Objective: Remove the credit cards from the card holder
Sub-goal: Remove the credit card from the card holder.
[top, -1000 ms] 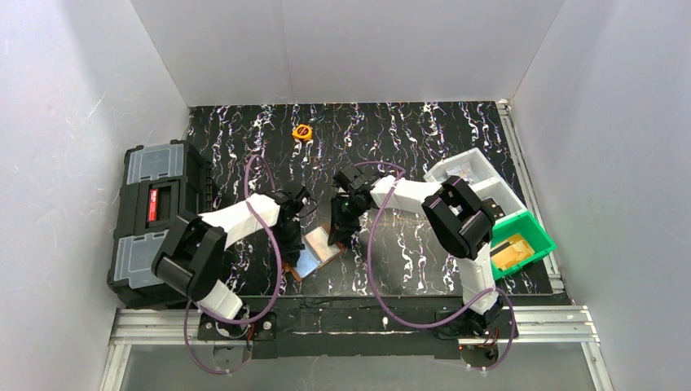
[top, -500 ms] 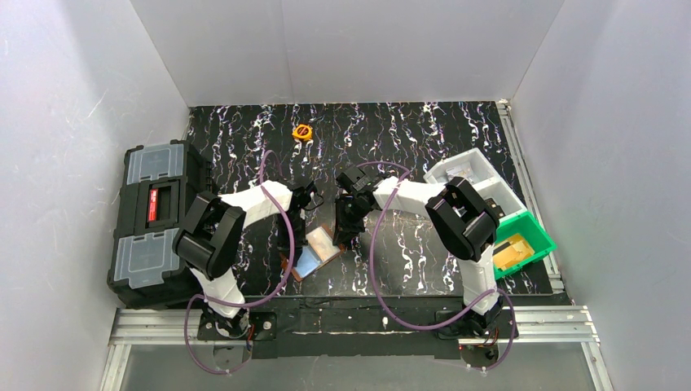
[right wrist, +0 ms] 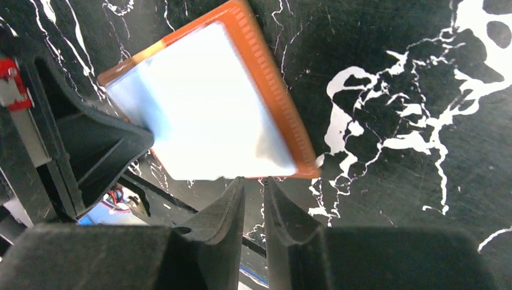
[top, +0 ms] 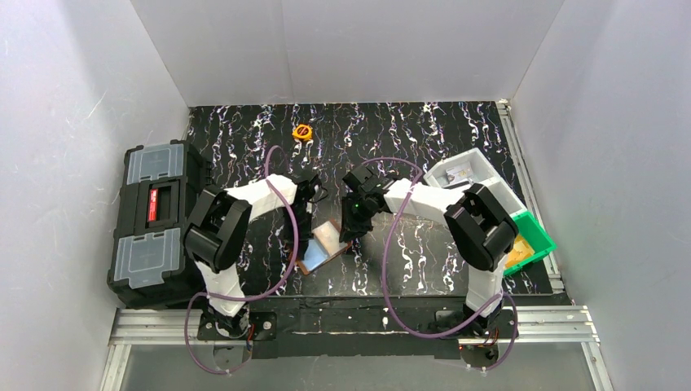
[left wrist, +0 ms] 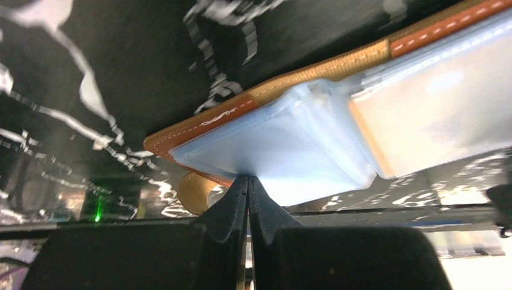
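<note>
The brown leather card holder [top: 324, 247] lies open on the black marbled table, between the two grippers. My left gripper [left wrist: 247, 176] is shut, pinching the edge of its bluish clear pocket [left wrist: 284, 151] and pulling it up into a tent. In the other pocket sits a credit card [left wrist: 422, 121] with an orange-tan edge. My right gripper [right wrist: 253, 179] stands slightly open, its tips right at the near edge of the far leaf [right wrist: 278, 103], with nothing between them. That leaf's pale pocket face [right wrist: 205, 115] glares white, so I cannot make out a card there.
A black toolbox [top: 155, 224] with grey lids stands at the left edge. At the right are a white compartment tray [top: 473, 175] and a green bin [top: 530, 240]. A small round orange object [top: 302, 131] lies at the back.
The card holder has shifted a little right and away with both grippers. The right jaws have parted slightly. The left arm's elbow has swung in towards the middle.
</note>
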Robot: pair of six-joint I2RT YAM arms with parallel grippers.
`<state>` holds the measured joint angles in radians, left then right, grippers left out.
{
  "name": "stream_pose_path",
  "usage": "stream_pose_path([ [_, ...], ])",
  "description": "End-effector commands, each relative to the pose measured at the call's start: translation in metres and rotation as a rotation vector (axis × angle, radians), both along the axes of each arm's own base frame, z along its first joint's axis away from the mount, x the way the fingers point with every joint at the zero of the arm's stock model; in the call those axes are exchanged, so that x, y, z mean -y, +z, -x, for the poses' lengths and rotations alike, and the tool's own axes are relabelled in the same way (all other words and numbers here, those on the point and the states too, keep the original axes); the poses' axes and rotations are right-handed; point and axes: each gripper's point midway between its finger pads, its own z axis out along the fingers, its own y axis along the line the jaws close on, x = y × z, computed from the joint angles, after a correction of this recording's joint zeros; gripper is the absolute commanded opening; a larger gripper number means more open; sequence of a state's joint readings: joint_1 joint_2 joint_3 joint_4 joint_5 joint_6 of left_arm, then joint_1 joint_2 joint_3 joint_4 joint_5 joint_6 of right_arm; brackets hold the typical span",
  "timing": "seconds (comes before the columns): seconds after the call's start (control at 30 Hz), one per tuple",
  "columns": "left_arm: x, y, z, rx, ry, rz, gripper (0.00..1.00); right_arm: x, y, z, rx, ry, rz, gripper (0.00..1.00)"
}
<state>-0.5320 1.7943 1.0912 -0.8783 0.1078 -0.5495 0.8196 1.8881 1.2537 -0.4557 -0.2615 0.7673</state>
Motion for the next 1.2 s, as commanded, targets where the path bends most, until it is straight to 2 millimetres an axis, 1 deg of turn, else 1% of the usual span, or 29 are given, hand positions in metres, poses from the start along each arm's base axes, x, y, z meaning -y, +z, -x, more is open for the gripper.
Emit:
stream_pose_path([
  [0.0, 0.042, -0.027, -0.086, 0.288, -0.049, 0.128, 0.00, 0.004, 0.016, -0.004, 0.064, -0.004, -0.015, 0.27],
  [0.07, 0.044, -0.021, -0.095, 0.306, -0.073, 0.130, 0.00, 0.003, 0.018, -0.006, 0.080, 0.002, -0.022, 0.30],
  [0.13, 0.045, -0.018, -0.098, 0.303, -0.092, 0.125, 0.00, 0.003, 0.018, -0.010, 0.098, 0.007, -0.016, 0.33],
  [0.23, 0.038, -0.018, -0.094, 0.292, -0.092, 0.098, 0.00, 0.005, 0.018, -0.020, 0.144, 0.016, 0.019, 0.38],
  [0.37, 0.026, -0.016, -0.084, 0.281, -0.078, 0.059, 0.00, 0.012, 0.020, -0.039, 0.215, 0.020, 0.085, 0.43],
  [0.43, 0.021, -0.016, -0.080, 0.273, -0.071, 0.053, 0.00, 0.014, 0.022, -0.046, 0.238, 0.017, 0.094, 0.44],
  [0.53, 0.016, -0.013, -0.078, 0.270, -0.067, 0.050, 0.00, 0.011, 0.027, -0.058, 0.268, 0.017, 0.097, 0.40],
  [0.63, 0.007, -0.013, -0.078, 0.275, -0.064, 0.017, 0.00, 0.009, 0.026, -0.069, 0.282, 0.013, 0.116, 0.35],
  [0.7, 0.007, -0.013, -0.075, 0.268, -0.058, 0.025, 0.00, 0.010, 0.021, -0.074, 0.282, 0.009, 0.134, 0.32],
  [0.8, 0.007, -0.016, -0.073, 0.256, -0.054, 0.025, 0.00, 0.011, 0.011, -0.076, 0.271, 0.009, 0.155, 0.29],
  [0.87, 0.006, -0.019, -0.072, 0.248, -0.050, 0.020, 0.00, 0.016, 0.002, -0.080, 0.278, -0.001, 0.198, 0.27],
  [1.0, 0.012, -0.022, -0.069, 0.226, -0.044, 0.049, 0.00, 0.026, -0.012, -0.082, 0.272, -0.010, 0.259, 0.24],
  [1.17, 0.013, -0.025, -0.066, 0.216, -0.043, 0.056, 0.00, 0.026, -0.021, -0.075, 0.241, -0.002, 0.258, 0.23],
])
